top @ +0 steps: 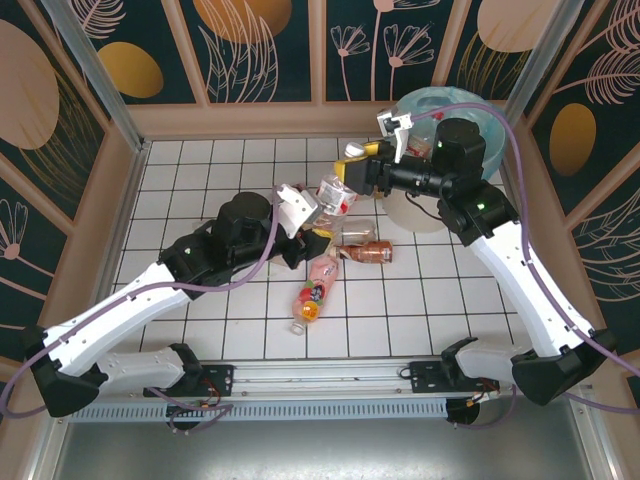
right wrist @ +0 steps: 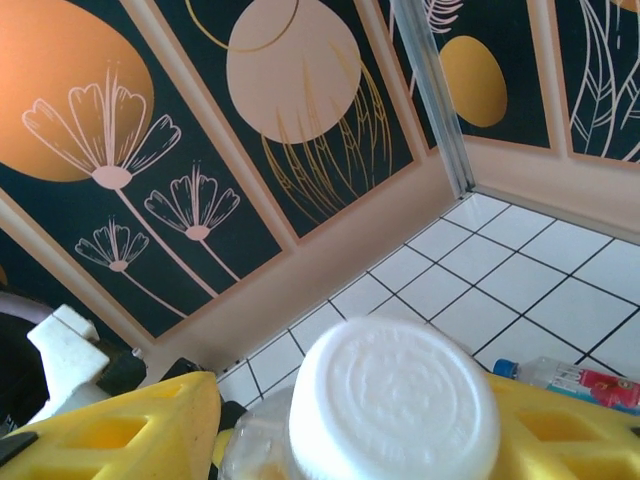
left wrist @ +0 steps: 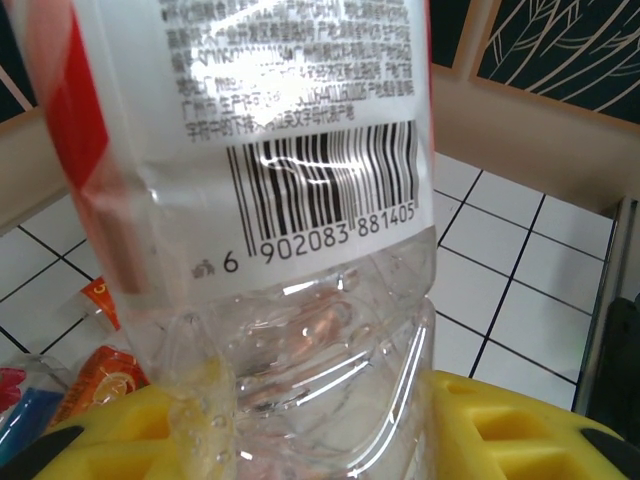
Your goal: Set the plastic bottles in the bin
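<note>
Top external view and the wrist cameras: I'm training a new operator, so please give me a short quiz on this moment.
1. True or false: the bin stands in the far right corner.
2. The cap between the fingers of the right gripper is: A red, B white, C blue.
3. Fill in: the left gripper is shut on a clear bottle whose label carries a printed ____.
Key: 1 true; 2 B; 3 barcode.
</note>
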Action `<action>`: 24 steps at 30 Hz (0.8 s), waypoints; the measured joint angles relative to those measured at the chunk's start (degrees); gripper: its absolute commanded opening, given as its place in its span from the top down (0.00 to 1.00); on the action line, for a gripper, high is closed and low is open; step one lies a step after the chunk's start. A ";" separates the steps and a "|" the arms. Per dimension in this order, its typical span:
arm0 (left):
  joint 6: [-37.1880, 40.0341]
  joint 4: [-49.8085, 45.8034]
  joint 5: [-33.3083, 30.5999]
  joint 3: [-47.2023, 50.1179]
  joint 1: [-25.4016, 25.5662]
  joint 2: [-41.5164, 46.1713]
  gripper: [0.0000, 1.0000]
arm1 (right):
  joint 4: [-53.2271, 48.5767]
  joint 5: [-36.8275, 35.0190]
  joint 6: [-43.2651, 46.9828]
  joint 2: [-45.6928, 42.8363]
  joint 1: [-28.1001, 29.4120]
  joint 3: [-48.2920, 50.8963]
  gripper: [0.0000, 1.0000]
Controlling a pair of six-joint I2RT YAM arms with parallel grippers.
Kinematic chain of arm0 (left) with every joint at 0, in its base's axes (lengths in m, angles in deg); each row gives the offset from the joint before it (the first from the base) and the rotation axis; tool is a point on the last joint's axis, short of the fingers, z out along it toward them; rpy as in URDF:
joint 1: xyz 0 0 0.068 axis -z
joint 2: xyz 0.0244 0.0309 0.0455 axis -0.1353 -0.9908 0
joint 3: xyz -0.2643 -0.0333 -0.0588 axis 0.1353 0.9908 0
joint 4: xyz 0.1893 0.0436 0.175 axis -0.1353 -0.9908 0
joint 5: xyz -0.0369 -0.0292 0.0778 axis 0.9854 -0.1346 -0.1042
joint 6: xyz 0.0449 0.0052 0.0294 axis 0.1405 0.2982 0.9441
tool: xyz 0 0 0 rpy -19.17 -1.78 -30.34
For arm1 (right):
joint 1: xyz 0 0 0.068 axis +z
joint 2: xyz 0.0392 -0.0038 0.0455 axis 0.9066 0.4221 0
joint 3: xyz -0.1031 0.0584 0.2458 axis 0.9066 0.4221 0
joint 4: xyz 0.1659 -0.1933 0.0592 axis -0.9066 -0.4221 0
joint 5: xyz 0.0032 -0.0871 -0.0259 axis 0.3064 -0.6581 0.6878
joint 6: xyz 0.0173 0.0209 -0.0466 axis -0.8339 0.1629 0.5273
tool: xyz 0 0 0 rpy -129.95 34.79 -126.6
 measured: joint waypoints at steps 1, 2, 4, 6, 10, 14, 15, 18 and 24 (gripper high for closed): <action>0.22 0.04 0.00 0.00 0.00 -0.22 0.75 | 0.00 -0.22 0.09 0.00 -0.20 0.00 0.50; 0.42 0.11 0.00 0.00 0.00 -0.31 0.74 | 0.00 -0.39 0.35 -0.02 -0.42 0.02 0.55; 0.70 0.39 -0.02 0.02 0.00 -0.31 0.72 | -0.07 -0.11 -0.09 -0.02 -1.01 0.00 0.68; 1.14 0.50 -0.31 0.22 0.00 -0.31 0.64 | -0.09 0.28 -0.55 -0.20 -1.16 0.00 0.82; 1.44 1.51 -0.70 0.42 0.07 -0.28 0.27 | -0.35 -0.44 -0.61 -0.76 -1.31 0.00 0.97; 0.61 6.03 -1.36 2.93 0.09 1.18 0.02 | -2.10 -5.14 1.57 -2.23 -1.40 0.00 0.98; 0.20 7.96 -1.36 4.02 0.11 2.19 0.01 | -2.62 -7.15 2.12 -2.60 -1.60 0.00 0.98; -0.33 12.13 -1.46 6.80 0.15 5.33 0.01 | -4.48 -13.97 3.89 -3.43 -1.68 -0.59 0.98; -0.31 17.03 -4.37 8.74 0.15 8.66 0.01 | -6.12 -29.94 7.32 -5.31 -2.86 -3.45 0.96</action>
